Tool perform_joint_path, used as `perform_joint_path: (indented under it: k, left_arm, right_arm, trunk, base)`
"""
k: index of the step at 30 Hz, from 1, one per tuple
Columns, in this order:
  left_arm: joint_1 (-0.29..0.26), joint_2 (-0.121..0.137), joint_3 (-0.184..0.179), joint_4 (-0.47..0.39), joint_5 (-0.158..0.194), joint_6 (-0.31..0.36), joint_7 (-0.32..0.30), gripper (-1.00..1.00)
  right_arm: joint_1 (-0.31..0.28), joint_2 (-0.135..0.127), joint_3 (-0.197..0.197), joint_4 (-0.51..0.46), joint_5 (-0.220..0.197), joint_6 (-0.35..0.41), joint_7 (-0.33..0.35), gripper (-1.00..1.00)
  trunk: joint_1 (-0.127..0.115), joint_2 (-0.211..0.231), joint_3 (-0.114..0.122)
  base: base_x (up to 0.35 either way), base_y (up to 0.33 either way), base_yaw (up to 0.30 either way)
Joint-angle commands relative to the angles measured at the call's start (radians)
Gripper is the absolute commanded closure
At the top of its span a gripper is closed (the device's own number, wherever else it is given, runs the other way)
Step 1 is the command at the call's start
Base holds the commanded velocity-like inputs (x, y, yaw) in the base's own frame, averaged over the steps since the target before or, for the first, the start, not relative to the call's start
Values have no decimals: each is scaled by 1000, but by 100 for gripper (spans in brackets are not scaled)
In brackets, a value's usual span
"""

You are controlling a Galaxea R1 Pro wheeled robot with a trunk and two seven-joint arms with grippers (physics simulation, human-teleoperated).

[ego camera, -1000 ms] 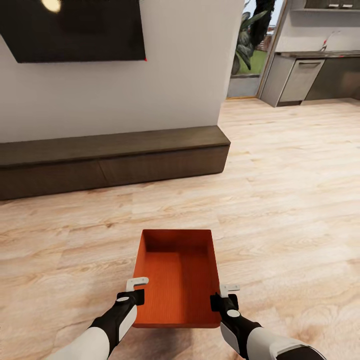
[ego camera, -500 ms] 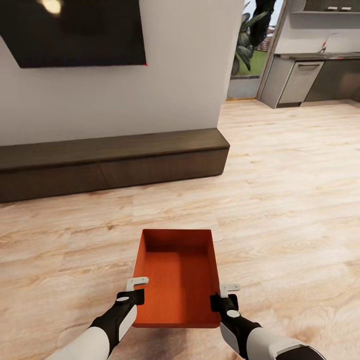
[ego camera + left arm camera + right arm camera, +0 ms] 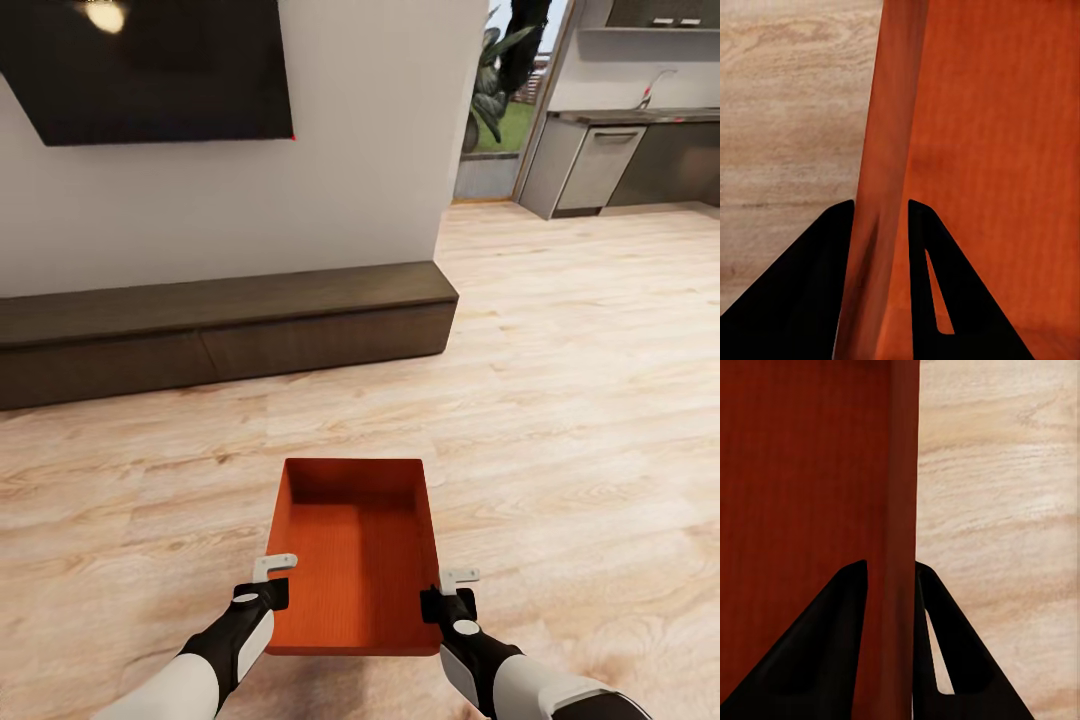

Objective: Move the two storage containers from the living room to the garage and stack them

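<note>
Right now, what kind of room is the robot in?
Most likely a home living room: a wood floor, a long low cabinet under a dark wall screen, and a kitchen counter beyond. Both grippers hold a bin.

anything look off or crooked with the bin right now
Nothing stands out. The storage container sits level and empty, its side walls pinched by the left claw and right claw above the wood floor.

Light wood plank floor (image 3: 560, 400) ahead of me, white wall (image 3: 360, 140) carrying a dark screen (image 3: 150, 70) with a lamp glare, long dark low cabinet (image 3: 220, 325) along its foot, grey kitchen units (image 3: 600, 160) beyond, doorway with green foliage (image 3: 500, 80)
</note>
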Motion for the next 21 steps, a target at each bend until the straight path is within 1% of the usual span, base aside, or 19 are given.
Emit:
perform_joint_path:
  k: [1,8,21]
  left_arm:
    - [0,0,-3,-1,10,5,6,100]
    - [0,0,-3,-2,10,5,4,100]
    - [0,0,-3,-3,10,5,4,100]
  right_arm:
    - [-1,0,-2,0,-7,-4,-2,100]
    - [-1,1,-2,0,-7,-6,-2,100]
    - [-1,1,-2,0,-7,-10,-3,100]
  trunk:
    - [-4,7,3]
    - [-31,56,25]
    - [-81,147,85]
  base:
    - [0,0,0]
    - [0,0,0]
    - [0,0,0]
